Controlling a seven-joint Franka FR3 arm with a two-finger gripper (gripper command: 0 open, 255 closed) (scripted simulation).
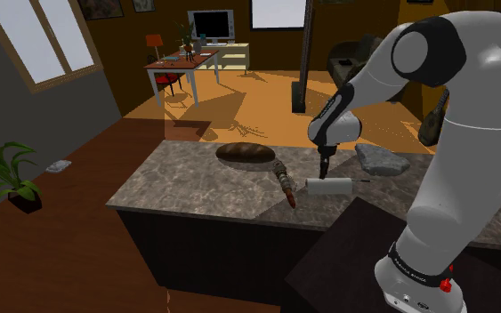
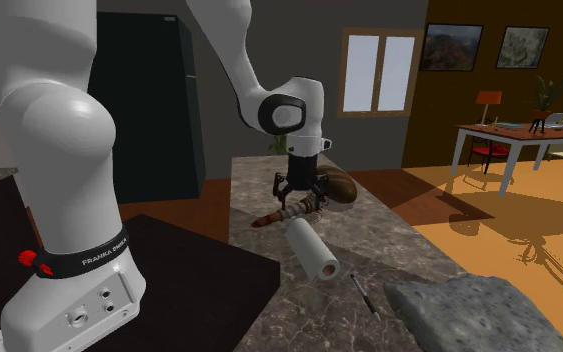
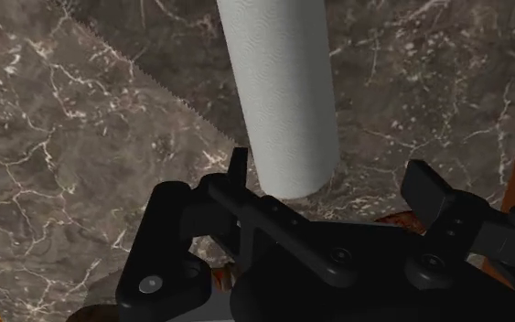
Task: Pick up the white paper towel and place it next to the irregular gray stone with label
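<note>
Hovering above paper towel roll (image 3: 283,91), fingers (image 3: 429,194) spread apart; shoulder view adds gray stone (image 1: 382,160) nearby.

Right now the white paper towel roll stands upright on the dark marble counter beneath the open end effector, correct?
No: in the second exterior view the white paper towel roll lies on its side on the dark marble counter, beneath the open end effector.

A dark marble counter (image 1: 195,182) stands over a reddish wood floor (image 1: 70,240), which glows orange farther back where sunlight falls. A reddish-brown desk with white legs (image 1: 186,62) sits there (a screen (image 1: 211,24) is behind it). A pale window (image 1: 35,40) breaks the grey wall (image 1: 26,116), with a potted plant (image 1: 6,178) below it.
</note>
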